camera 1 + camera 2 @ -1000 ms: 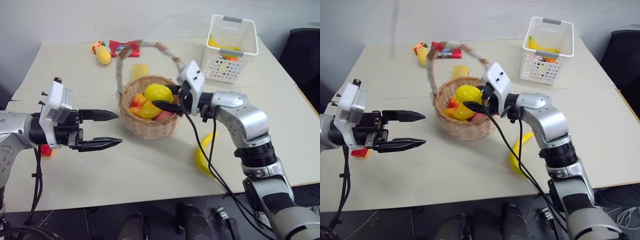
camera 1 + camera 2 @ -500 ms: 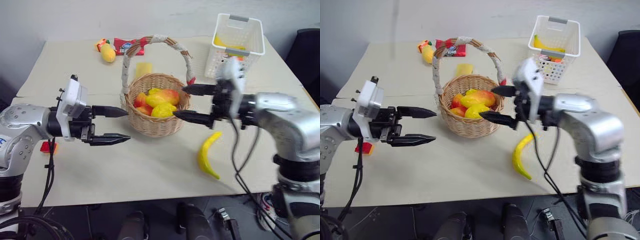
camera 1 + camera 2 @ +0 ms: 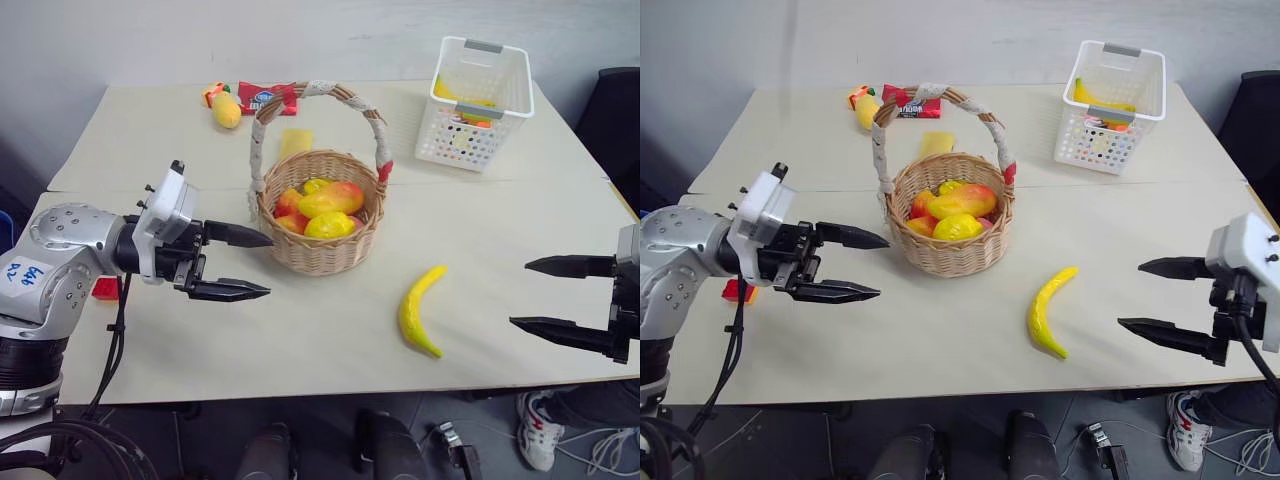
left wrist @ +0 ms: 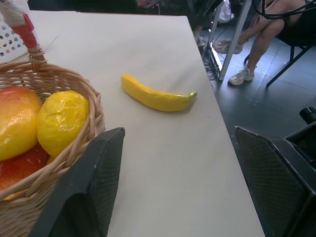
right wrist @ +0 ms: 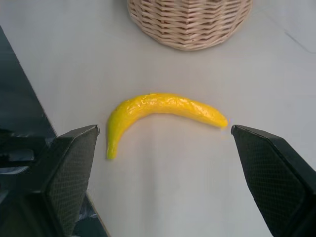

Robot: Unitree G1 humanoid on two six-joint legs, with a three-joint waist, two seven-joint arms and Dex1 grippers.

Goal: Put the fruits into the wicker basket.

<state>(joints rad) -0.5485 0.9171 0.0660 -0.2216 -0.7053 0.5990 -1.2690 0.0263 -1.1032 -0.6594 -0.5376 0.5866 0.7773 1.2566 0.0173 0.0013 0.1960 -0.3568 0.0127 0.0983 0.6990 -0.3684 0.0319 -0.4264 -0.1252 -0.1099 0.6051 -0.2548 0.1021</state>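
Observation:
The wicker basket (image 3: 320, 262) stands mid-table with the yellow lemon (image 3: 330, 225) lying inside it among other toy fruits. The banana (image 3: 418, 312) lies flat on the table to the basket's right, apart from it. My left gripper (image 3: 262, 265) hovers open just left of the basket, level with its wall and holding nothing. In the left wrist view the lemon (image 4: 61, 121) and the banana (image 4: 155, 96) sit beyond its fingers (image 4: 94, 187). My right gripper (image 3: 520, 294) is open and empty at the table's right edge, pointing at the banana (image 5: 158, 111).
A white perforated basket (image 3: 475, 100) stands at the back right. A pale yellow sponge (image 3: 292, 142), a red packet (image 3: 265, 97) and a small toy fruit (image 3: 227, 108) lie behind the wicker basket. A red block (image 3: 105, 290) sits by my left arm. A seated person's legs (image 4: 256, 49) are beyond the table.
My right gripper let the lemon go into the basket, opened wide, and swung back to the right past the banana. The left gripper edged slightly toward the basket.

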